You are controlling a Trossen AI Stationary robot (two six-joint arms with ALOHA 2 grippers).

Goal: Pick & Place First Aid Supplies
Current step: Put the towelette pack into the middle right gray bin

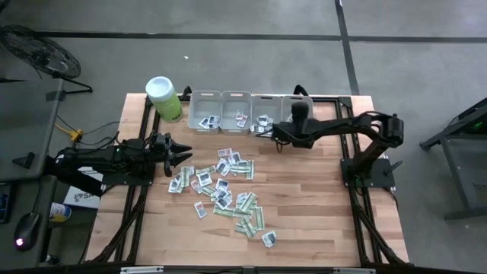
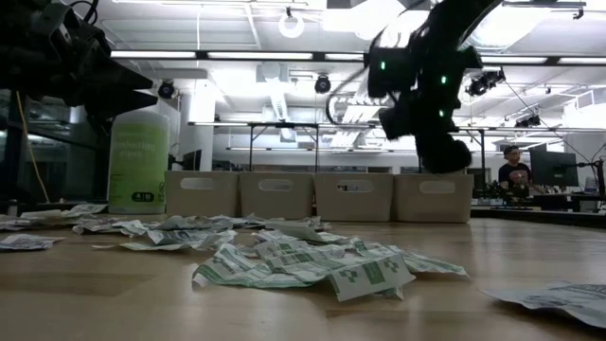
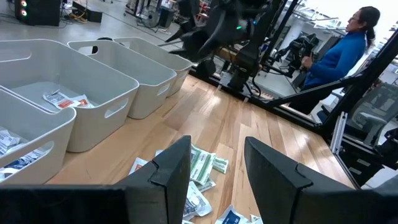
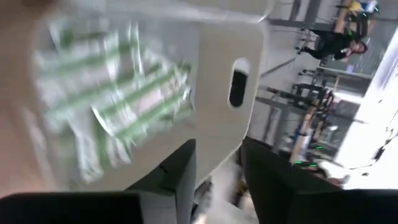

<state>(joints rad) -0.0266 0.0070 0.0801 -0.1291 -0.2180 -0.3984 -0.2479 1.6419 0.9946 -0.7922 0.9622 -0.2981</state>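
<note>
The first aid packets [image 1: 225, 190] lie heaped mid-bench; a few already sit in the grey bins [image 1: 236, 111]. They look light, thin and floppy, so pinch one by a free edge. The right gripper [image 1: 268, 132] hovers over the bins, fingers parted, empty; the left gripper [image 1: 185, 156] waits part open.

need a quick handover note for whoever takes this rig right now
Right gripper: over the third bin from the canister, fingers apart, nothing seen between them; green-and-white packets lie in the bin below it.
Left gripper: open, empty, waiting at the left edge of the pile.
Done: a few packets lie in the first three bins; the fourth bin's contents are hidden by the right arm.
Left: most packets are loose on the table.
</note>
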